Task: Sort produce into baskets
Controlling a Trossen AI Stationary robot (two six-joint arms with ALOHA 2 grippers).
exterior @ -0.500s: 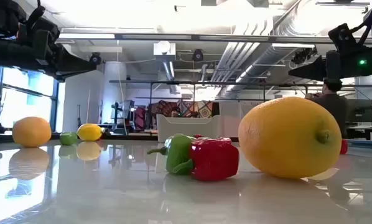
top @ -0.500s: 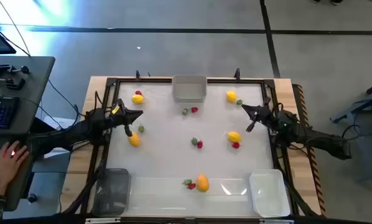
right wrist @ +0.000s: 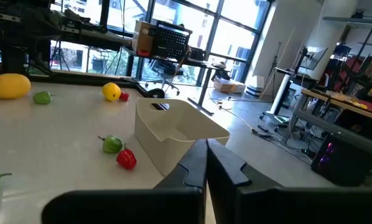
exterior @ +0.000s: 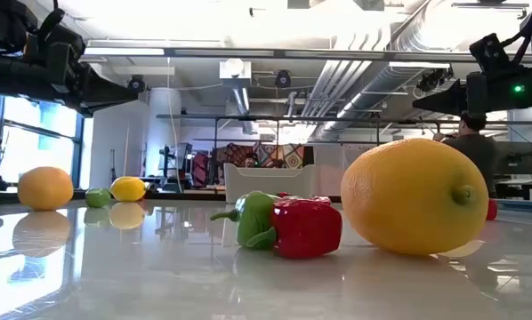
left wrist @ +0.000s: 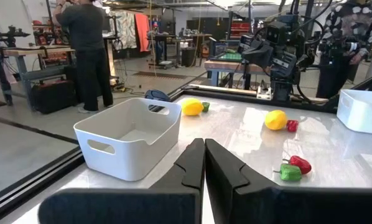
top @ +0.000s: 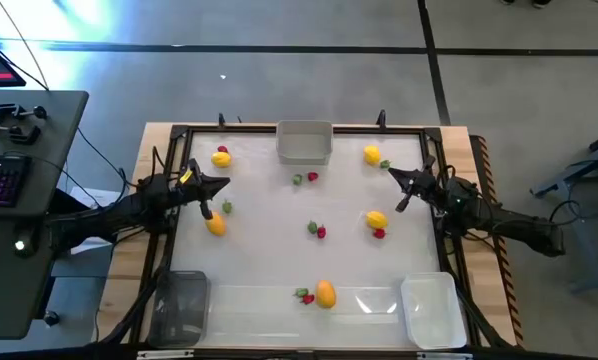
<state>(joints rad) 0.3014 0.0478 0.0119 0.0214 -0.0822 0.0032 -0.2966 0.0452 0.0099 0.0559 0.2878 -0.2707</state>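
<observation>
Lemon [top: 215, 226] just beside left gripper [top: 207, 211], toward near table [top: 269, 250] edge, gripper shut, empty; right gripper [top: 402, 201] shut, empty, near lemon [top: 377, 220] inboard

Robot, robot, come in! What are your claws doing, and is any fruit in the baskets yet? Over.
Left gripper shut, empty, left side of table. Right gripper shut, empty, right side. Fruit all loose on the table; the baskets empty. Nothing blocking.
</observation>
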